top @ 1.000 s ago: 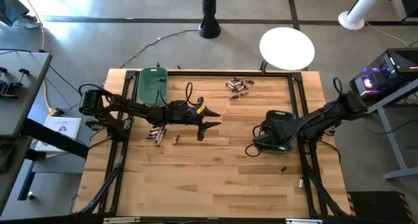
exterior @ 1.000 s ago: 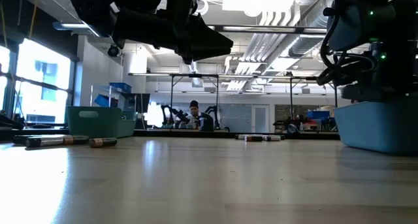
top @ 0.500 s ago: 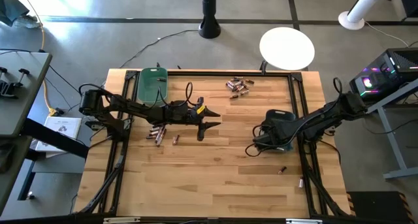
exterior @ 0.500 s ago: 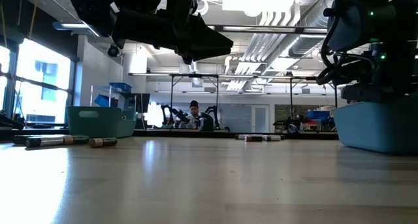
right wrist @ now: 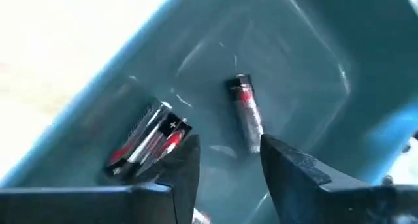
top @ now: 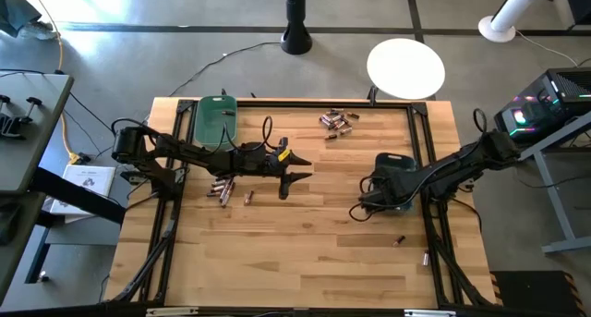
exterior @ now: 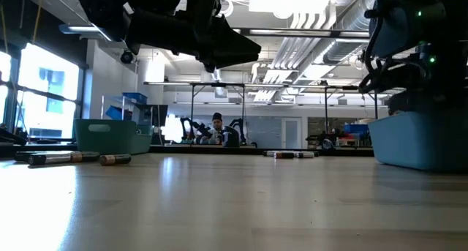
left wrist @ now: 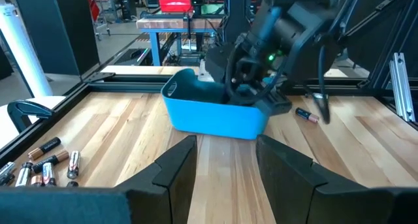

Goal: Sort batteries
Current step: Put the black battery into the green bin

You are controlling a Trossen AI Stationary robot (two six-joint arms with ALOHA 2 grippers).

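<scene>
My right gripper (right wrist: 228,168) is open and reaches from above into the blue bin (top: 394,180) at the table's right, above several silvery-red batteries (right wrist: 245,113) lying on the bin's floor. My left gripper (top: 288,169) is open and empty, above the table's middle, pointing toward the blue bin (left wrist: 215,113). Loose batteries lie on the table by the left arm (top: 222,188), in a far cluster (top: 337,121) and near the right edge (top: 400,240). The green bin (top: 215,119) stands at the far left. My right gripper reaches into the blue bin with its fingers (right wrist: 290,165) open and holds no battery. Whether a finger touches the bin's wall or floor, I cannot tell.
A black frame runs around the table top (top: 420,141). Bare wood lies between the two arms and along the near edge (top: 295,262). A person shows far off in the room behind the table (exterior: 217,119).
My right arm has shifted a little over the blue bin. In the low view the bin stands slightly farther toward the table's left than before. My left arm has kept still.
</scene>
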